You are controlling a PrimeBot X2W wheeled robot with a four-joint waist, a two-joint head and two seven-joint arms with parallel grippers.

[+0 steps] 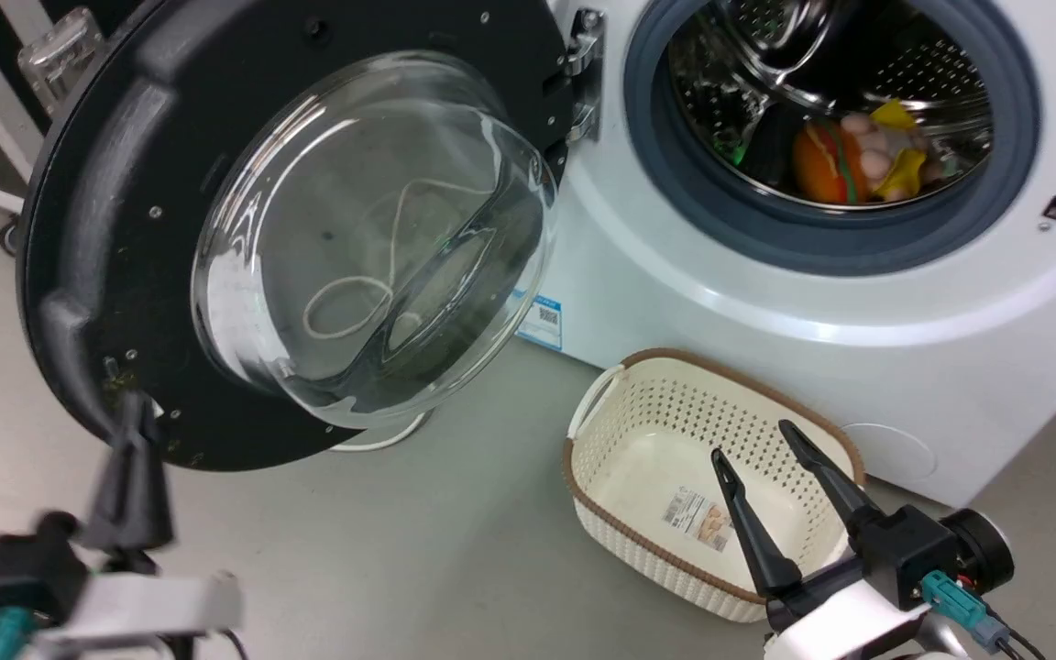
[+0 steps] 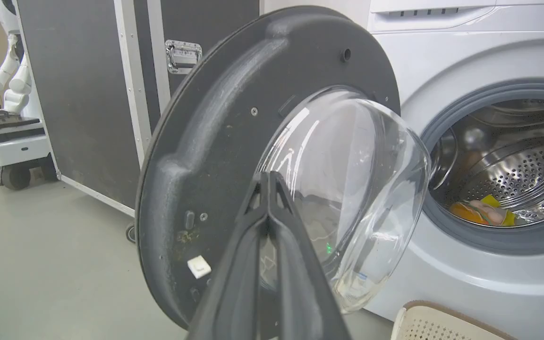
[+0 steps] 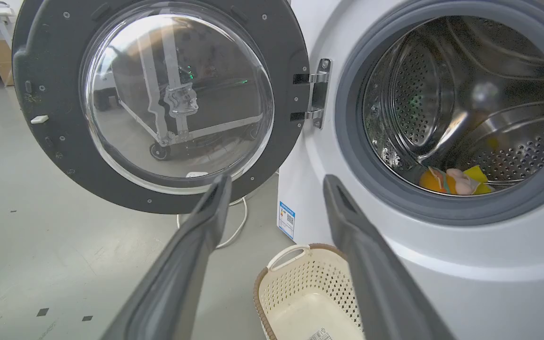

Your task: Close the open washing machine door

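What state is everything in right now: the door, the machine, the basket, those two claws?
washing machine door: open, swung wide on its hinge.
washing machine: drum holds colourful items.
basket: upright on the floor, empty but for a label.
left gripper: shut, holding nothing.
right gripper: open, holding nothing.

Left pincer (image 2: 268,179) fingers together; right pincer (image 1: 752,441) spread.

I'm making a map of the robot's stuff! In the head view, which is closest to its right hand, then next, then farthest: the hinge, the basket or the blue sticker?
1. The basket, just below the right hand.
2. The blue sticker, low on the washing machine front, leftward.
3. The hinge, high up by the washing machine door.
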